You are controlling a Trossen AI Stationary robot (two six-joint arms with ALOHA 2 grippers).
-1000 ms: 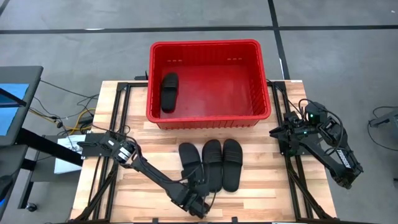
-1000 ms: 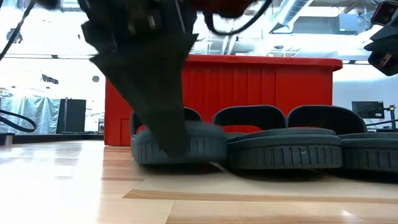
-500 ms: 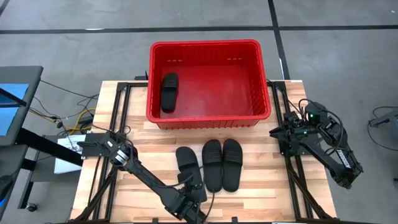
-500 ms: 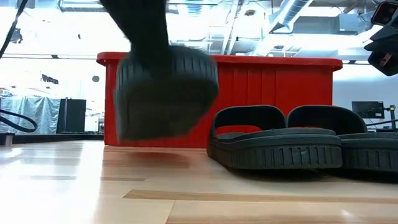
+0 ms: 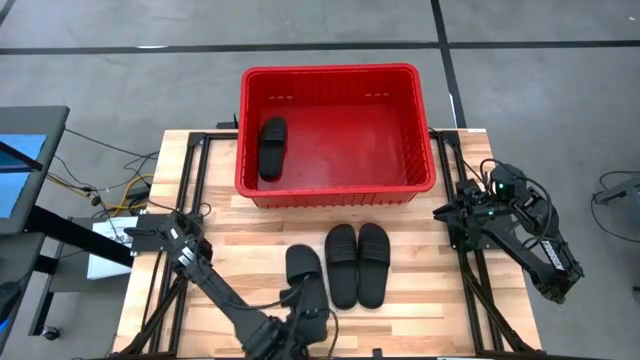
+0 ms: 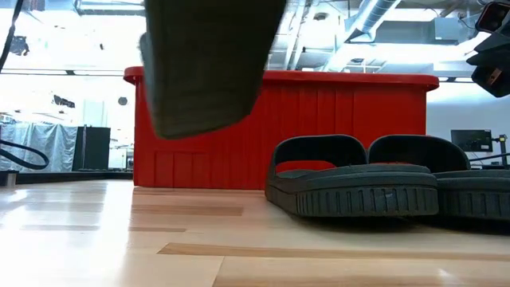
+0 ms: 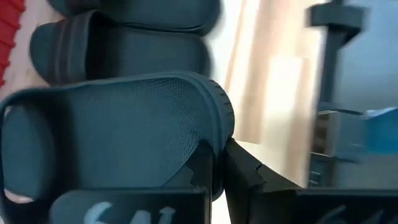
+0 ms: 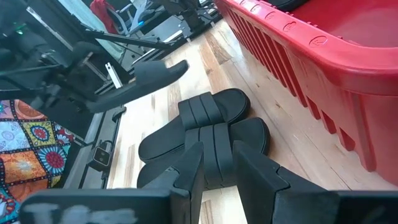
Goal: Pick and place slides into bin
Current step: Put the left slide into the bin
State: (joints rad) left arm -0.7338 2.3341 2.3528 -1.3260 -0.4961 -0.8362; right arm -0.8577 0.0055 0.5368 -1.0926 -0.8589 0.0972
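Note:
One black slide [image 5: 272,148] lies in the red bin [image 5: 338,76] by its left wall. Two slides [image 5: 358,263] lie side by side on the wooden table in front of the bin; they also show in the low view [image 6: 351,187]. My left gripper [image 5: 306,300] is shut on another slide [image 5: 303,268], held above the table to the left of that pair. It hangs dark in the upper left-centre of the low view [image 6: 207,64]. My right gripper [image 8: 217,171] is open and empty at the table's right edge [image 5: 468,214]. My left gripper pinches the slide's near end at its rim [image 7: 219,134] between its two fingers, one finger [image 7: 204,167] on the textured face and the other [image 7: 249,177] outside the edge. The fingers come from the table's near side. The slide is lifted clear of the table and tilted.
The bin stands at the table's far edge, with bare room right of the slide inside it. Black frame rails [image 5: 196,190] run along both table sides. Bare wood lies left of the held slide and right of the pair.
My left gripper has risen and drawn back toward the table's near edge with the leftmost slide. That slide lay against the other two a second ago. Now it is lifted clear of the table and apart from them. The other two have stayed in place.

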